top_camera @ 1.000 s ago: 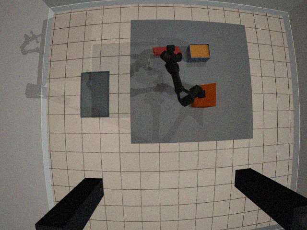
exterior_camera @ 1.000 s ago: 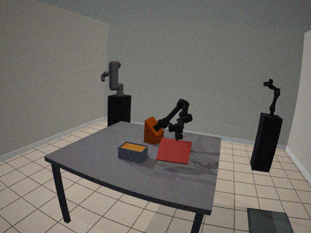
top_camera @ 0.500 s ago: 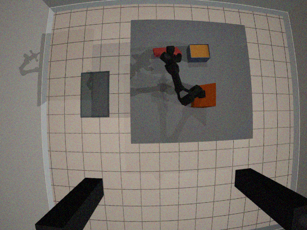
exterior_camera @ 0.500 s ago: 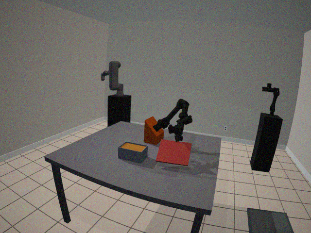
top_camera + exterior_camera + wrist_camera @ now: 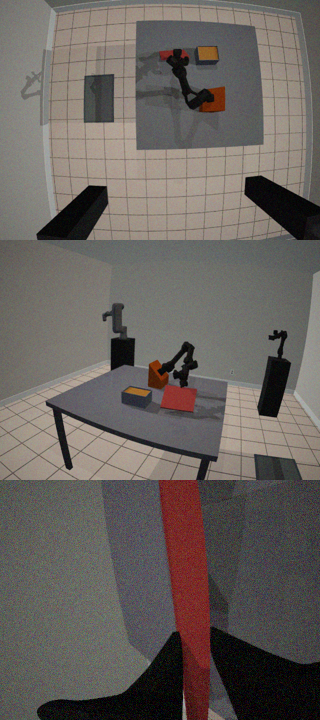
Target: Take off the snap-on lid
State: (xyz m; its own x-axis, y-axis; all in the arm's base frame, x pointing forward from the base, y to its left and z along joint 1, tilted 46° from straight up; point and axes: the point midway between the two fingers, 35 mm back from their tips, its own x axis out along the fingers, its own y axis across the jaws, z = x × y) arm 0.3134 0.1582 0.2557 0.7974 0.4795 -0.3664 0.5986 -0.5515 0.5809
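We counted one storage box (image 5: 136,396), one red lid (image 5: 178,398), one orange wedge-shaped block (image 5: 156,376) and one working arm on the grey surface (image 5: 103,405). We took the box as our landmark: it sat uncovered, its yellow-orange inside showing, dark blue-grey walls all round. The lid was off it and just beside it, apart from the box with a strip of surface between them. In the exterior view the lid looked to slope, its near edge low by the surface and its far edge up at the gripper (image 5: 183,385). The fingers were clenched on that far edge of the lid, the thin red sheet running edge-on between them in the wrist view. The orange block stood behind the box, near it but not touching, and the arm's base sat against that block. Well away from the box, off the surface, we saw two other arms on two dark pedestals (image 5: 273,385), and one dark mat (image 5: 98,98) on the tiled floor. Nothing stood between box and lid.
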